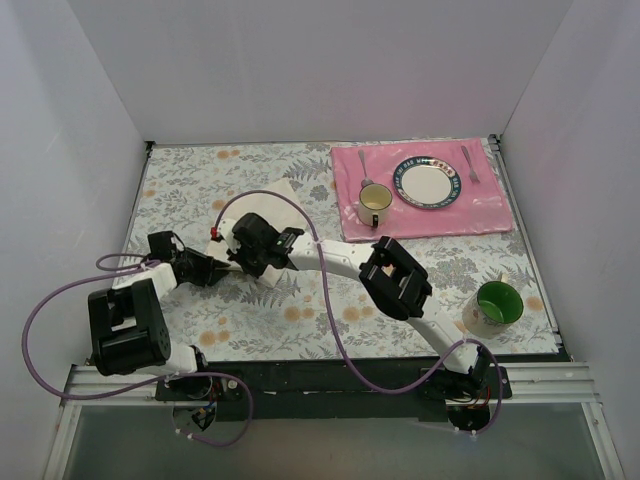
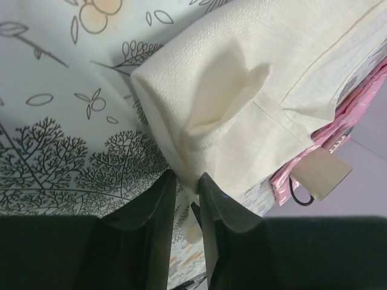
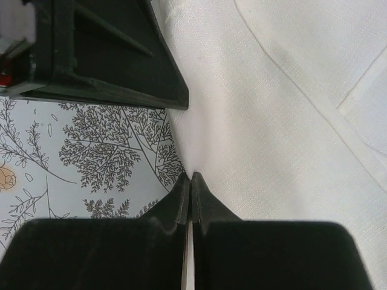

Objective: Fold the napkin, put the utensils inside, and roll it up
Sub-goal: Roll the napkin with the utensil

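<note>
Left of centre on the counter (image 1: 190,180), the napkin (image 2: 254,78) lies bunched. The left pincer (image 2: 188,184) clamps its folded edge and the clenched right pincer (image 3: 191,181) apparently pinches its hem, likely to fold it.

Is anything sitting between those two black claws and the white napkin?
Nothing visible. The right gripper is pinched shut on the edge of the napkin, and the left gripper has a fold of it between its fingers.
</note>
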### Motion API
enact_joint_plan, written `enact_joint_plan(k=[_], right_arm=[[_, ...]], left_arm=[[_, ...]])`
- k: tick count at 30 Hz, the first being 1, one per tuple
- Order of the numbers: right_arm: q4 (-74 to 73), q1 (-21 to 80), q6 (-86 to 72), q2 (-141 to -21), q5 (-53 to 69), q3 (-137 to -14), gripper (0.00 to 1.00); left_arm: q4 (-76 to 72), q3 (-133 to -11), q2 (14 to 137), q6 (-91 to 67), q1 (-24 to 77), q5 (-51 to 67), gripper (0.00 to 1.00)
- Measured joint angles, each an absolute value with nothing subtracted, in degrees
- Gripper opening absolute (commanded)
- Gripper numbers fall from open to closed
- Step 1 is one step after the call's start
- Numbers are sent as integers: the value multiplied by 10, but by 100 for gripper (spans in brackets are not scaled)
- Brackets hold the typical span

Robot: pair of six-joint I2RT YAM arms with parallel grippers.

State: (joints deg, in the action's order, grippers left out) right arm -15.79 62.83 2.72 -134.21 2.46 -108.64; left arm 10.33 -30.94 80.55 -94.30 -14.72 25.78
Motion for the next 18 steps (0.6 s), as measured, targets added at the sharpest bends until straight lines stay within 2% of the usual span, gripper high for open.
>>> enact_joint_plan(k=[1,3,5,6,8,10,15,18], right_arm=[[-158,627,27,-1342,28,-1086,1],[-158,627,29,-1341,30,-1086,3],[-158,627,31,-1340,31,-1085,7],[-158,628,32,-1339,31,-1084,15],[-158,628,36,-1335,29,-1079,24],[-161,629,39,-1330,23,-1075,37],[-164,642,59,-1317,-15,-1062,61],[-161,656,80,-1317,-49,-1060,66]], left_arm=[[104,-315,814,-940,-147,257,8],[105,-323,827,-935,-147,256,1],[110,-328,835,-930,-147,256,0],[114,-332,839,-928,-146,257,0],[122,-342,847,-925,-145,259,0],[132,-354,856,-923,-145,260,0],[153,-373,861,-923,-145,267,0],[165,-382,862,-923,-145,275,0]])
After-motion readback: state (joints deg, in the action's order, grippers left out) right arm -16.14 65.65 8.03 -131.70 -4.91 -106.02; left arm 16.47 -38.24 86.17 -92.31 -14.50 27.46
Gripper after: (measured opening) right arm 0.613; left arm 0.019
